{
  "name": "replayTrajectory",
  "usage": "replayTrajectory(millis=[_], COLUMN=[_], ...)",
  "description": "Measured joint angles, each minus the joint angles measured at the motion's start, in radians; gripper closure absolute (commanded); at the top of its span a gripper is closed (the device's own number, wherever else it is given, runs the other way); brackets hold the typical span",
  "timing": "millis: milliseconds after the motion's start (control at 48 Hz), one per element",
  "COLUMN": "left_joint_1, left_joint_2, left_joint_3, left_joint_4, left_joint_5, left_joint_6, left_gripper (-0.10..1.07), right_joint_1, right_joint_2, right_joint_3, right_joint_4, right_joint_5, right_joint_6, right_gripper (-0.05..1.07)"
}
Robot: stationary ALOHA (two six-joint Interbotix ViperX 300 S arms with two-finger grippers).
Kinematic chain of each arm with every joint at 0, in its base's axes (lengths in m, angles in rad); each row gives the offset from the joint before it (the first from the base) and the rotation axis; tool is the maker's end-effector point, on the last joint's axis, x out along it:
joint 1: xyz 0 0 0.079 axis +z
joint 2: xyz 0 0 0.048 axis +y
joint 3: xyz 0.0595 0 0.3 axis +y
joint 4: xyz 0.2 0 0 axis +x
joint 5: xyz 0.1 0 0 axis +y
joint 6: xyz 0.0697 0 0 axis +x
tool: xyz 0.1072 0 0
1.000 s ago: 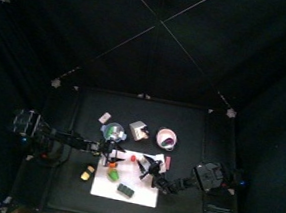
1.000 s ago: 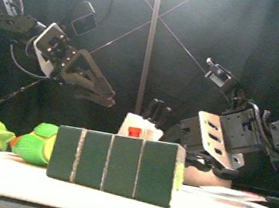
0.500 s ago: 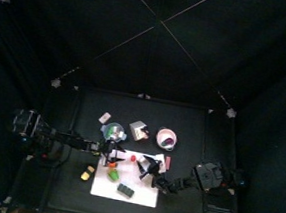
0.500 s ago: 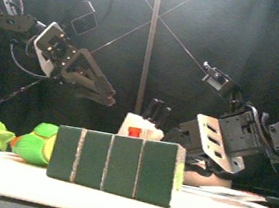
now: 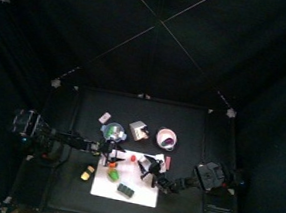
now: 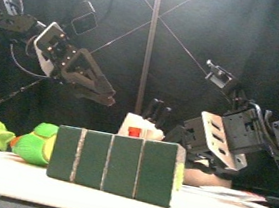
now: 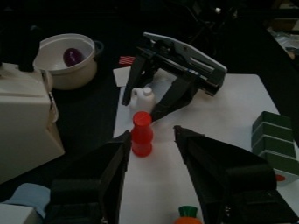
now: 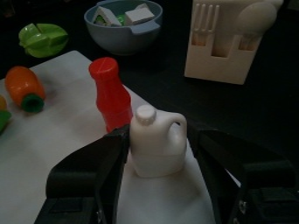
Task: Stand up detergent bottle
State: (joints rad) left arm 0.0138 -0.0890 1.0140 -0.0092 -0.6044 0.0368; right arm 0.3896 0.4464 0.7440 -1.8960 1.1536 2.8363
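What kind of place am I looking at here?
Probably a robot test booth, not a home: black curtains close in a small table, two robot arms hang over it, and small props lie about, like a white jug and a red bottle.

Top view looks straight down from high up; the table is small, mid-frame, with the white mat near its front edge. Front view sits low at the table's front edge, facing level across, very close to the green block. Left wrist view looks down along its jaws at the red bottle on the mat, close. Right wrist view faces the same red bottle from the opposite side, closer still. Both wrist views share the bottle and the mat.
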Motion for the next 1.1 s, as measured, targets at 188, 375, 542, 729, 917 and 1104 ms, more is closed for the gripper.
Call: replayTrajectory(millis=[188,375,542,729,917,1104], left_joint_1=[0.0,0.0,0.002,0.002,0.002,0.002], left_joint_2=[-0.005,-0.005,-0.006,-0.006,-0.006,-0.006], left_joint_3=[0.0,0.0,0.0,0.002,0.0,0.002], left_joint_4=[0.0,0.0,0.0,0.0,0.0,0.0], left_joint_5=[-0.002,0.0,-0.002,-0.002,-0.002,-0.002], left_joint_6=[0.0,0.0,0.0,0.0,0.0,0.0], left_gripper=[0.15,0.15,0.15,0.15,0.15,0.15], right_joint_1=[0.008,0.014,0.023,0.026,0.026,0.028], right_joint_2=[-0.037,-0.052,-0.074,-0.086,-0.107,-0.152], right_joint_3=[0.008,0.009,0.011,0.014,0.011,0.0], right_joint_4=[0.0,0.0,0.012,0.02,0.037,0.078], right_joint_5=[-0.002,-0.002,-0.002,-0.002,-0.005,-0.006], right_joint_6=[-0.005,-0.009,-0.014,-0.017,-0.083,-0.175], right_gripper=[0.15,0.15,0.15,0.15,0.15,0.15])
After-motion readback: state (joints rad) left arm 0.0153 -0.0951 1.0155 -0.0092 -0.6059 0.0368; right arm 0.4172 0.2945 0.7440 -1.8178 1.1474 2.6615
